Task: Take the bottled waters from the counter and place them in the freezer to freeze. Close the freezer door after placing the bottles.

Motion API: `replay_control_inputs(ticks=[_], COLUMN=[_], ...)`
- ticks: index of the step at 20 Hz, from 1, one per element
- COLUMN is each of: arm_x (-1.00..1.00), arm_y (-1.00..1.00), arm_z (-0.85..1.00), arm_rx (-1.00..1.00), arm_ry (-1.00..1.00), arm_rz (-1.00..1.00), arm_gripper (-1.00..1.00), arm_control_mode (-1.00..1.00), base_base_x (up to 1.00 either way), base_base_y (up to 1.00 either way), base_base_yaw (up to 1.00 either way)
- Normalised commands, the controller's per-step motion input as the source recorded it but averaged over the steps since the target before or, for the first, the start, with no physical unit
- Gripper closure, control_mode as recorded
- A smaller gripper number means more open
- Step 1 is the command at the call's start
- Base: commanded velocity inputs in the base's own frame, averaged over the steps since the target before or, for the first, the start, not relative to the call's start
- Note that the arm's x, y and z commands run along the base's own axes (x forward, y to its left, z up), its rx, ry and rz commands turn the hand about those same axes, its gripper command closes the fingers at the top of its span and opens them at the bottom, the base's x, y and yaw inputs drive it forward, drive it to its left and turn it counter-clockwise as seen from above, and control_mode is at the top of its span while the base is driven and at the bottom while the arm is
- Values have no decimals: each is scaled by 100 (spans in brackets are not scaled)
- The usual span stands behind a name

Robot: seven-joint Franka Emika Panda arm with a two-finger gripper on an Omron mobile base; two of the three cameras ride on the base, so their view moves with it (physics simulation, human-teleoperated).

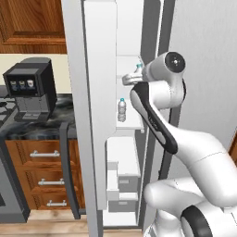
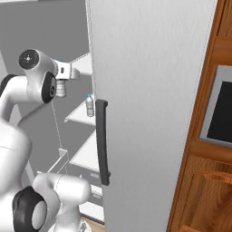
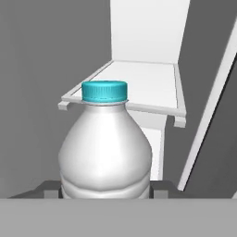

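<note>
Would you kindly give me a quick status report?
End effector shut on second bottle, in front of freezer. First bottle upright on shelf. Freezer door open. Nothing in the way.

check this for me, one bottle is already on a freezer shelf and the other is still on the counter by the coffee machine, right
Not quite. One bottle does stand on a freezer shelf, but the other bottle is not on the counter: the hand view shows it between the fingers, in front of the shelves.
</note>
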Motion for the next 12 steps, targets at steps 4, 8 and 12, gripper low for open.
replay_control_inputs(ticks=[4,8,12], arm_x=[38,42,41], arm_y=[0,0,0], arm_z=[27,29,13], arm_rx=[0,0,0], arm_ry=[-10,-14,-17], arm_rz=[0,0,0], arm_gripper=[100,100,100], arm_control_mode=[-100,-100,-100], base_base_x=[0,0,0], base_base_y=[0,0,0], base_base_yaw=[0,0,0])
